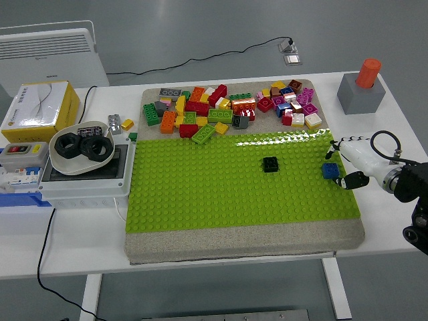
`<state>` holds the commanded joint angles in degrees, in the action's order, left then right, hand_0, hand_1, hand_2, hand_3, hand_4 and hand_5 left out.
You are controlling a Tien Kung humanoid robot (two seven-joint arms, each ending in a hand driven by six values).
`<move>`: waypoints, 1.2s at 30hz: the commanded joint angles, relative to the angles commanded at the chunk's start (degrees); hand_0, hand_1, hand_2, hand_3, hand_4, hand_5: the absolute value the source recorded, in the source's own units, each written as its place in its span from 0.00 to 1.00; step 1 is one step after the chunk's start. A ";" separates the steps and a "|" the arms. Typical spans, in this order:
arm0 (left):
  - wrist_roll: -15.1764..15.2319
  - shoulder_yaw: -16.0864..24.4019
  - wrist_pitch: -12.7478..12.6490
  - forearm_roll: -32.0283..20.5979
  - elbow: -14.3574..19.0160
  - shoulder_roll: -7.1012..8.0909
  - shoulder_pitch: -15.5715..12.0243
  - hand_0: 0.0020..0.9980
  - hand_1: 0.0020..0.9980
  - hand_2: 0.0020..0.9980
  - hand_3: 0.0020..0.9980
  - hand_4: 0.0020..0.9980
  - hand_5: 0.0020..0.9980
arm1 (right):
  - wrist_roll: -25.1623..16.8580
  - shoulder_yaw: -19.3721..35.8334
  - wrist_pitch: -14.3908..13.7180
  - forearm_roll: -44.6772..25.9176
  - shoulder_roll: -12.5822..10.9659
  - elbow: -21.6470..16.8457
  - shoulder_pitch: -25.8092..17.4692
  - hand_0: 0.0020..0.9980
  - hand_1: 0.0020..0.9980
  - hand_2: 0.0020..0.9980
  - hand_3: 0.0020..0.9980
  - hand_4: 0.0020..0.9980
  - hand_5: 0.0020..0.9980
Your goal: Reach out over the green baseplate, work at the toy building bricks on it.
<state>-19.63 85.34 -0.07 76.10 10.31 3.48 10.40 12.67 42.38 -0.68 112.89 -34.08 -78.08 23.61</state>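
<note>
On the white bench [221,257] we see the green baseplate [241,180]. The right hand [353,162] (its arm cut off at the frame edge) brackets the blue brick [330,170] at the baseplate's right edge; whether it grips is unclear. No labels are legible.

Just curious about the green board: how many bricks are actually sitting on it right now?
2. A black brick sits right of the middle of the green baseplate, and a blue brick sits near its right edge, beside the robot's right hand. The remaining bricks are piled behind it.
</note>
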 joint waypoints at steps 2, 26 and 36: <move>-0.02 -0.05 0.01 -0.04 0.00 0.00 -0.02 0.74 0.74 0.72 0.83 0.83 1.00 | -0.02 0.32 0.02 -0.07 0.22 0.30 -0.16 0.92 0.96 0.93 0.68 0.76 0.15; -0.10 0.01 0.10 0.11 0.00 -0.01 -0.10 0.74 0.74 0.71 0.83 0.83 1.00 | -1.24 1.46 -1.36 -2.60 0.58 0.97 -1.26 0.93 0.96 0.93 0.68 0.76 0.17; -0.10 -0.05 0.07 0.08 0.00 -0.05 -0.11 0.74 0.74 0.71 0.83 0.83 1.00 | -4.16 1.60 -4.60 -6.91 0.53 0.77 -1.86 0.92 0.92 0.88 0.67 0.74 0.24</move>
<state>-19.73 85.30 0.00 76.18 10.31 3.43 10.28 8.51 43.98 -5.28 105.98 -33.55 -77.31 21.74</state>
